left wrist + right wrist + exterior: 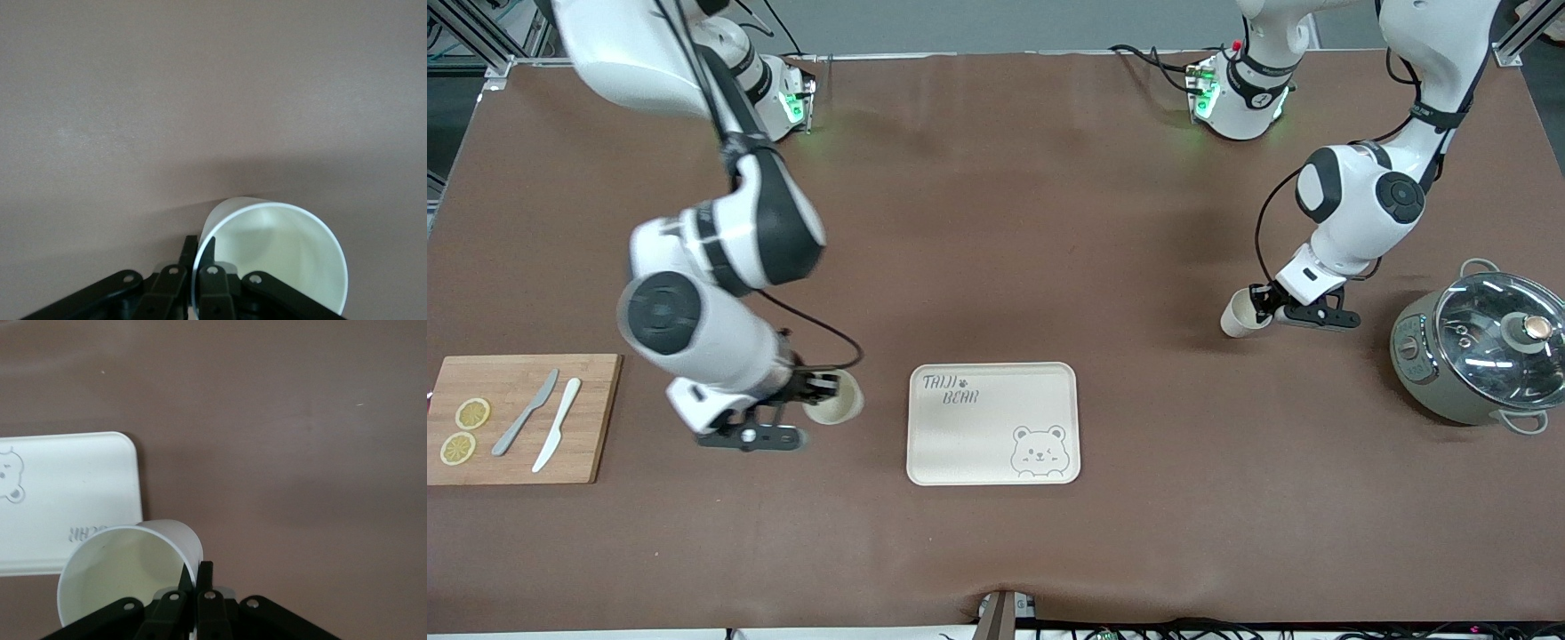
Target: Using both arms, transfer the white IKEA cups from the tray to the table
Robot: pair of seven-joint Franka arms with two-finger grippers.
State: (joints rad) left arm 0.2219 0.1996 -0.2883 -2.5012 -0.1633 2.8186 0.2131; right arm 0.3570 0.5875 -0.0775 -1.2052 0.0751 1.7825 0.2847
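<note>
Two cream-white cups are each held by an arm. My right gripper (823, 391) is shut on the rim wall of one cup (836, 402), holding it tilted well above the table beside the bear tray (996, 444), toward the right arm's end. In the right wrist view my gripper (198, 577) pinches the cup (120, 580) with one finger inside and one outside. My left gripper (1263, 307) is shut on the other cup (1238, 316), standing on bare table between the tray and the pot. In the left wrist view my gripper (199, 257) pinches the cup (280, 260) by its rim.
A wooden cutting board (596, 418) with two lemon slices (464, 430), a grey knife (525, 413) and a white knife (558, 424) lies at the right arm's end. A grey pot with a glass lid (1485, 356) stands at the left arm's end. The tray also shows in the right wrist view (67, 500).
</note>
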